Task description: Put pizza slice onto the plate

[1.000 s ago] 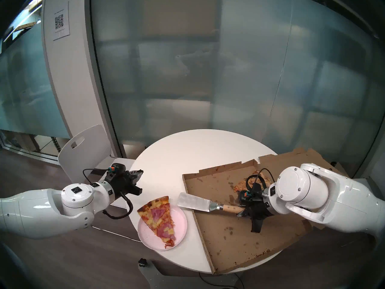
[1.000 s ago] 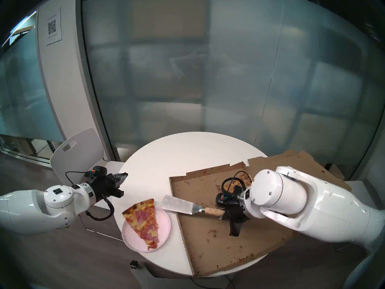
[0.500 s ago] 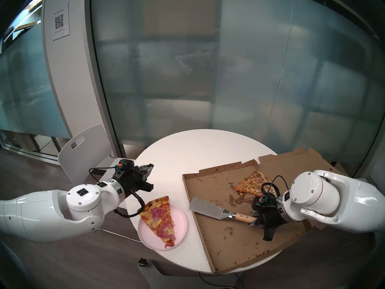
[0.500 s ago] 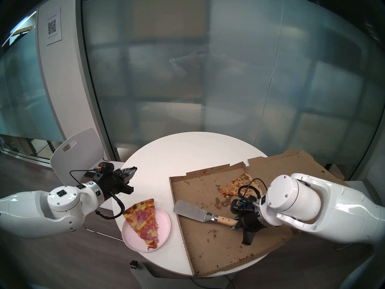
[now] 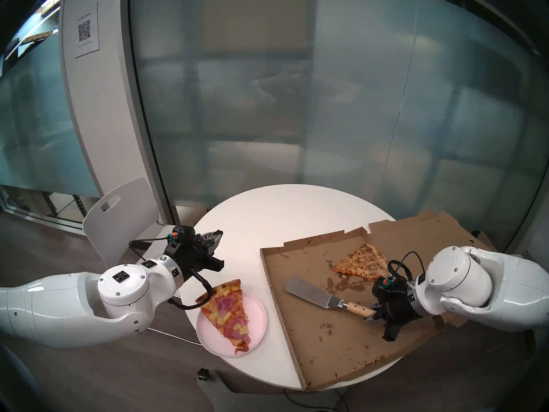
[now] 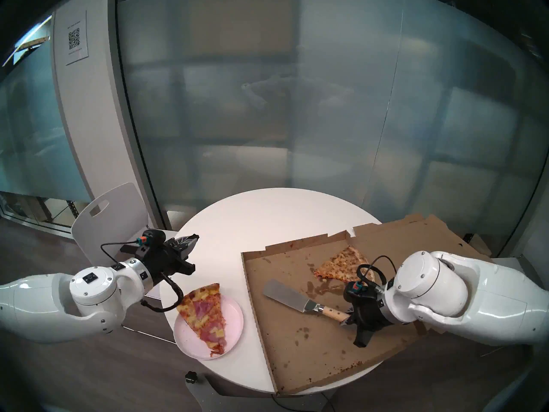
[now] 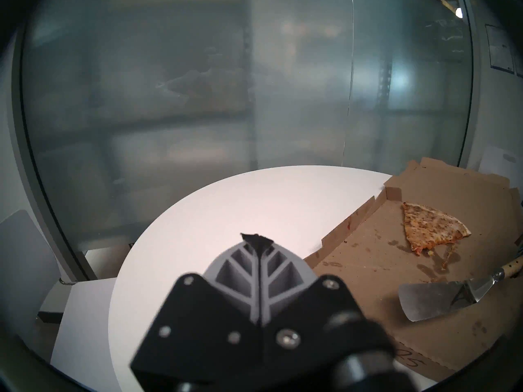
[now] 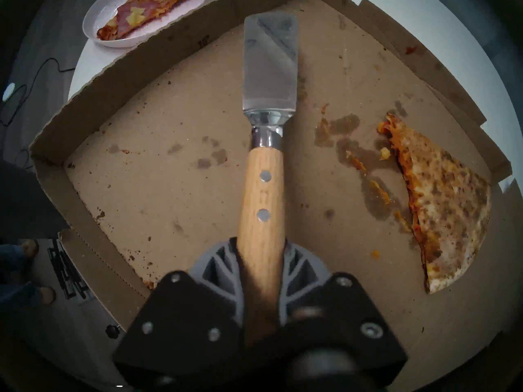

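Observation:
The pizza slice with ham and pineapple lies on the pale pink plate at the table's front left, its crust end overhanging the far rim. Both also show in the right wrist view, slice and plate. My left gripper is shut and empty, above the table behind the plate; the left wrist view shows its fingers pressed together. My right gripper is shut on the wooden handle of a metal spatula. The bare blade hangs over the open pizza box.
The open cardboard pizza box covers the right half of the round white table. A wider browned slice lies at its far right. A white chair stands behind my left arm. A glass wall is behind the table.
My right gripper has drawn the spatula rightward, from beside the plate to over the box, uncovering the browned slice. My left gripper has moved right, over the table edge. Slice and plate are unmoved.

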